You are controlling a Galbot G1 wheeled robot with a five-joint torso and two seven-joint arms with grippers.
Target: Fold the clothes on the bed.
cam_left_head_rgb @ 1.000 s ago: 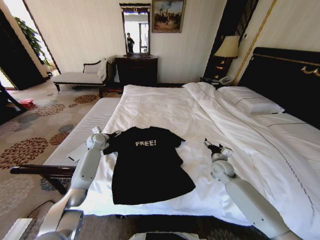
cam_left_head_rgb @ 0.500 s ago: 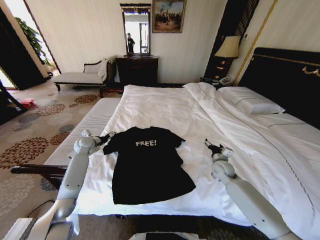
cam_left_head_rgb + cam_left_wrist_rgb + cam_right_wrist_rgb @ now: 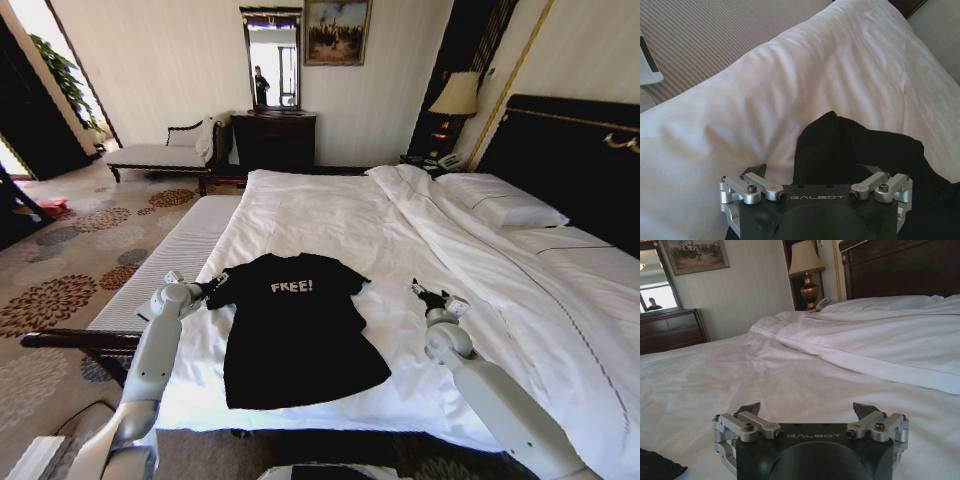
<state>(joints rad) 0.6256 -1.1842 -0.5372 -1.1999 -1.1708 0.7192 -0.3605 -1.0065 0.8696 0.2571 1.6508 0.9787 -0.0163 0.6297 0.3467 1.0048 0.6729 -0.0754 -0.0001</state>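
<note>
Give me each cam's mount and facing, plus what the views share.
Head: on the robot's head, looking down the bed; both arms show, left gripper at the T-shirt sleeve, right gripper on the sheet.
Left wrist: faces that sleeve between open fingers.
Right wrist: faces headboard and lamp.
Shared: white sheets, T-shirt.

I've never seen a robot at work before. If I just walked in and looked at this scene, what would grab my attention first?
Probably the black T-shirt with white "FREE!" lettering, spread flat near the foot of the big white bed. Next, the two pale robot arms flanking it: the left pincer reaches the shirt's sleeve, while the right pincer rests open over bare sheet on the other side. Behind, a dark headboard and a lamp frame the room.
</note>
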